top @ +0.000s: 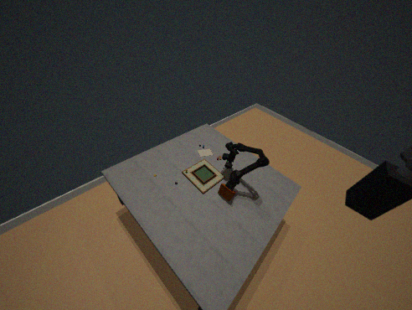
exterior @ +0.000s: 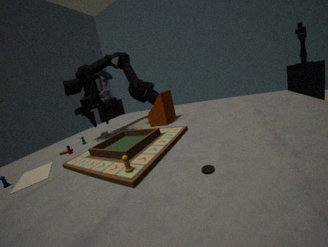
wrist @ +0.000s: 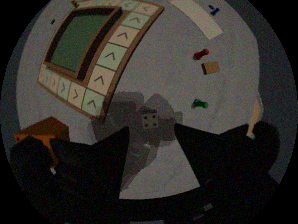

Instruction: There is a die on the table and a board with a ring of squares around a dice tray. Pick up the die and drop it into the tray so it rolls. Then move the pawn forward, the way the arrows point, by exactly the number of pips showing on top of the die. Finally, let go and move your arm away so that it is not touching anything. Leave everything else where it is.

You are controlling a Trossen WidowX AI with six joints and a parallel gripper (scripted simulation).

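My gripper (top: 228, 167) (exterior: 101, 125) (wrist: 152, 128) is open and empty, pointing down above the table beside the board. The pale grey die (wrist: 150, 120) (exterior: 105, 133) lies on the table under the fingers; in the wrist view it shows between the fingertips, in my shadow, with several dark pips on top. The board (top: 203, 188) (exterior: 90, 163) (wrist: 111, 55) has a ring of arrow squares around the raised tray (top: 204, 173) (exterior: 125, 143) (wrist: 75, 40), whose green floor is bare. The yellow pawn (top: 186, 171) (exterior: 127, 165) stands upright on a corner square.
A green pawn (exterior: 83, 141) (wrist: 201, 104), a red pawn (exterior: 69, 150) (wrist: 201, 54) and a small tan block (wrist: 211, 68) are near the die. A blue pawn (exterior: 4, 182) and a pale card (exterior: 33, 177) lie beyond. A dark disc (exterior: 208, 169) and my orange base block (exterior: 163, 110) are on the table.
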